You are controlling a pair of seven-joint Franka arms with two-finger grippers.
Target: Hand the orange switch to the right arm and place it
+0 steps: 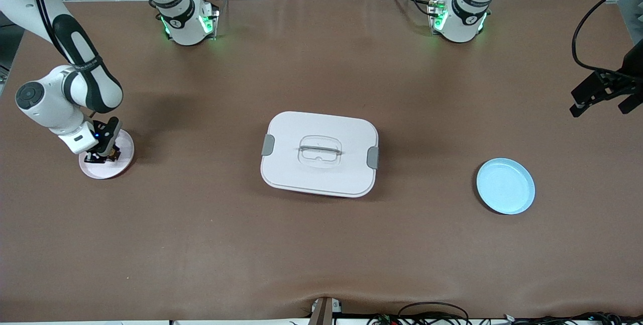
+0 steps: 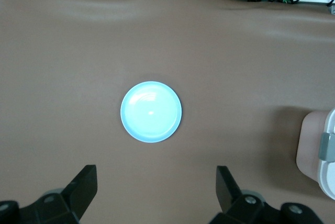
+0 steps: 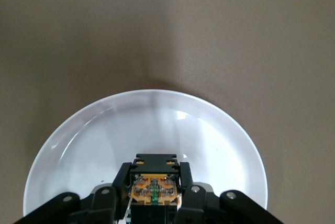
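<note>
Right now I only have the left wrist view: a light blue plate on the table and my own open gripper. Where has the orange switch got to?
Observer: The right gripper is shut on the orange switch, directly over the pink plate at the right arm's end of the table.
Operator: Has it set it down on that plate yet?
Observer: I cannot tell whether it is touching; the right wrist view shows the switch clamped between the fingers, low over the plate's inside.
Operator: Anything between the two plates?
Observer: Yes, a white lidded box with grey side clips sits mid-table; the light blue plate lies toward the left arm's end, with nothing on it.
</note>
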